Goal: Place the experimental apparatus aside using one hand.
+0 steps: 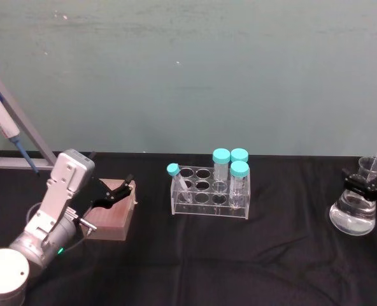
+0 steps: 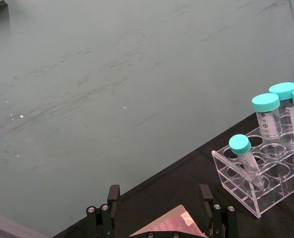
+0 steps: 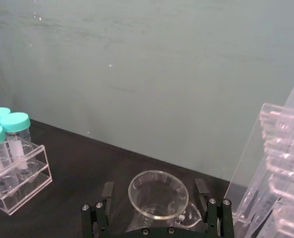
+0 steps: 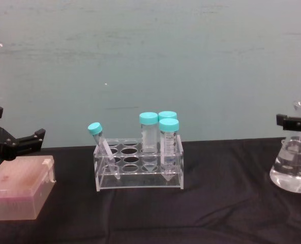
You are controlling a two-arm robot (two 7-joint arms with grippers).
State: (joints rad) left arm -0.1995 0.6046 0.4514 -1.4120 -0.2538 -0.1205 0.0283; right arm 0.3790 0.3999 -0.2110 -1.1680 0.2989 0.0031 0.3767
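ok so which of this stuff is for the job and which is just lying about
For the job: flask, right gripper open astride its neck, acrylic stand beside it.
Lying about: tube rack, pink box, left gripper open over the box, pipette.

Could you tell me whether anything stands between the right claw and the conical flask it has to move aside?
Nothing visible does. The right claw is already at the conical flask, with one finger on each side of its neck, open and not yet closed. The tube rack stands well apart, toward the table's middle.
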